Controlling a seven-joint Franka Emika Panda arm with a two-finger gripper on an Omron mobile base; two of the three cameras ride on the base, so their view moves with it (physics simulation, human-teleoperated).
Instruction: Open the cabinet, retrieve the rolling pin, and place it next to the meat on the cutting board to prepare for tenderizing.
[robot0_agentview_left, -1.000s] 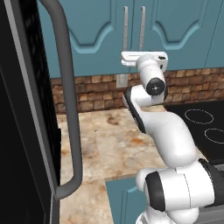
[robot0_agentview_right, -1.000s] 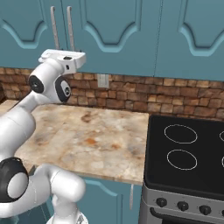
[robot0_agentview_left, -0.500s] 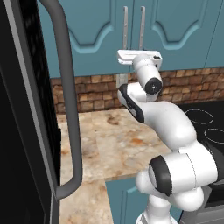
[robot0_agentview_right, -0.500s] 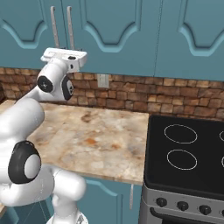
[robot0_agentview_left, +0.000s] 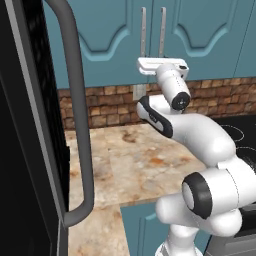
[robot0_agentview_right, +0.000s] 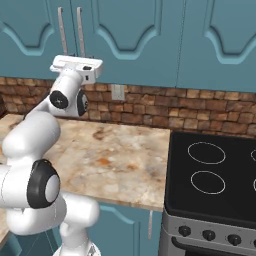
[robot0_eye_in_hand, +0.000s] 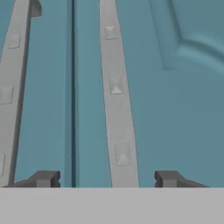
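Hand view puts my two-finger gripper (robot0_eye_in_hand: 107, 178) right up against the teal wall cabinet (robot0_eye_in_hand: 175, 87), its arched doors shut. My jaws stand open on either side of the right door's slim silver bar handle (robot0_eye_in_hand: 116, 100), not pinching it yet. So I judge nothing is done: the door, the rolling pin, the placing all remain. I can't spot the pin, presumably inside.

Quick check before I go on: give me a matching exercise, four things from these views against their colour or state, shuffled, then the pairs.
Things:
1. cabinet
2. pincer
3. stove
4. counter

States:
A. black, with ring burners
B. open, fingertips either side of a silver handle
C. mottled tan stone
D. teal, both doors shut

Pairs: 1-D, 2-B, 3-A, 4-C
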